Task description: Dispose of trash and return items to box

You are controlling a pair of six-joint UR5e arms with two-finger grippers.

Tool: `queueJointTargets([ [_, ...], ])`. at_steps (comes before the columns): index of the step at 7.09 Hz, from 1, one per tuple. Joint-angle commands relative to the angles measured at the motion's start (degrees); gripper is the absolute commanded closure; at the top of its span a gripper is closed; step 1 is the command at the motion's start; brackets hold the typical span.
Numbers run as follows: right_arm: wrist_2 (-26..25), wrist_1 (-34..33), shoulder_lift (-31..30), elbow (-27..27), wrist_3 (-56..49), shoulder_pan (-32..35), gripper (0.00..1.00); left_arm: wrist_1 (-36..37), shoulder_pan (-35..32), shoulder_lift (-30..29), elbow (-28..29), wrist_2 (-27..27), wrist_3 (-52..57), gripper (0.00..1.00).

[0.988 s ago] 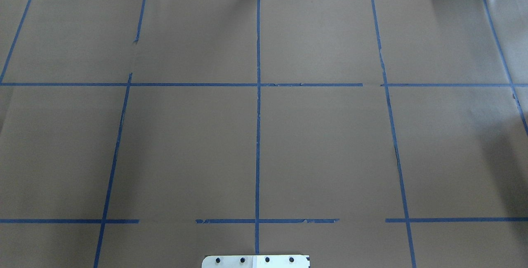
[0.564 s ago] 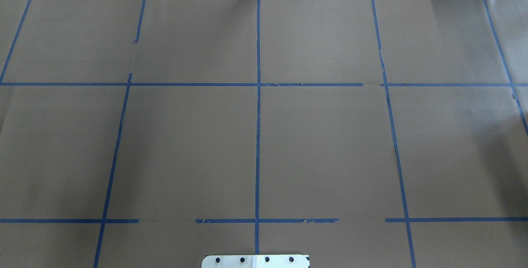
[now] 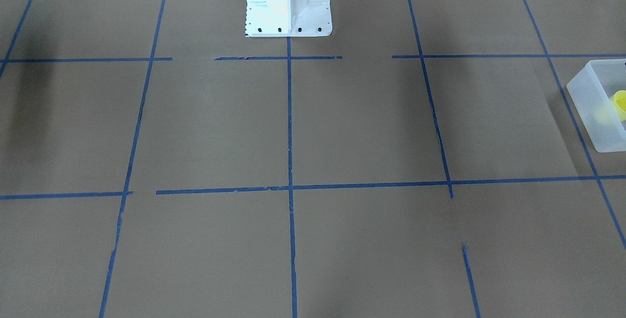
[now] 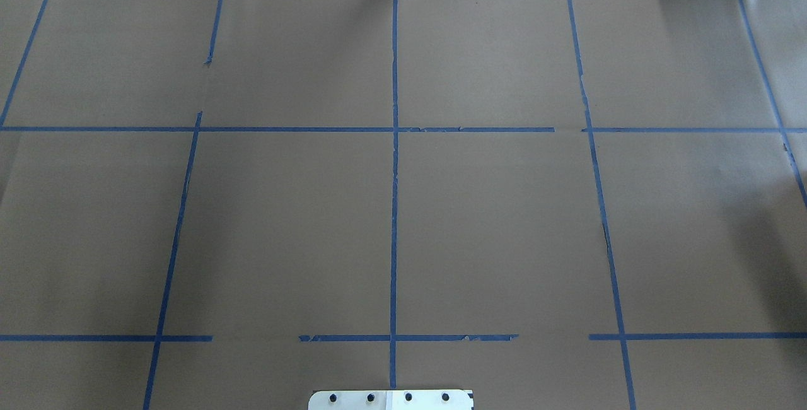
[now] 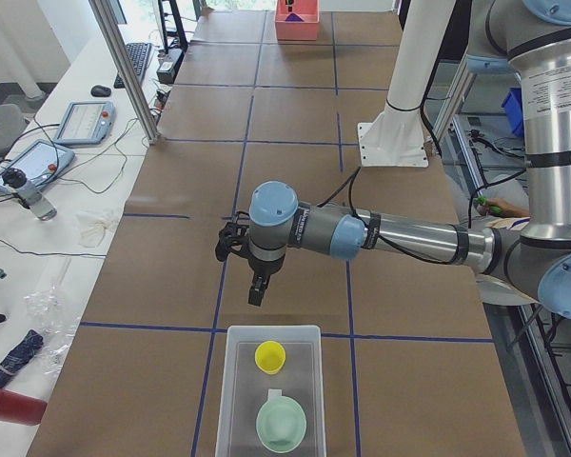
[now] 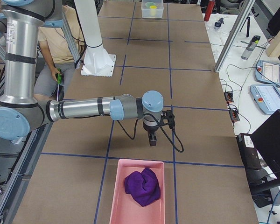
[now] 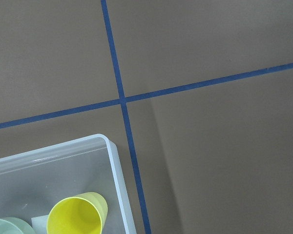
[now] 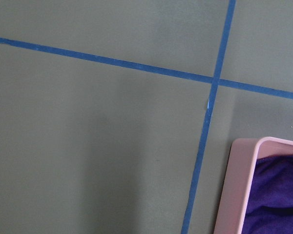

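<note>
The frosted-white box (image 5: 236, 400) stands on the table at my left end. In it stand the yellow cup (image 5: 270, 356) and a pale green bowl (image 5: 281, 426). The left wrist view looks down on the box's corner (image 7: 115, 161), the cup (image 7: 77, 219) and the bowl's edge (image 7: 5, 227). The front-facing view shows the box (image 3: 592, 107) and cup (image 3: 620, 102) at its right edge. My left gripper (image 5: 256, 297) hangs just beyond the box; I cannot tell its state. My right gripper (image 6: 152, 142) hangs beside a pink bin (image 6: 115, 196); I cannot tell its state. No trash shows.
The pink bin holds a purple cloth (image 6: 142, 186), also in the right wrist view (image 8: 276, 195) inside the bin's rim (image 8: 237, 185). The white robot base (image 3: 287, 0) stands at mid-table. An operator (image 6: 60, 42) sits behind the robot. Brown paper with blue tape lines covers the table.
</note>
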Motion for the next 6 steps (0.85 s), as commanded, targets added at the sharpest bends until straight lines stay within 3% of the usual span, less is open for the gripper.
queueJointTargets([
  [1,-0.39,-0.28,-1.76,1.03,-0.25,1.71,0.0,-0.81,0.06,0.09,1.05,-0.14,0.44,0.0],
  [6,-0.12,-0.37,-1.24,0.51,0.1,1.62,0.0,-2.66,-0.12,0.26,1.23,-0.49,0.44,0.0],
])
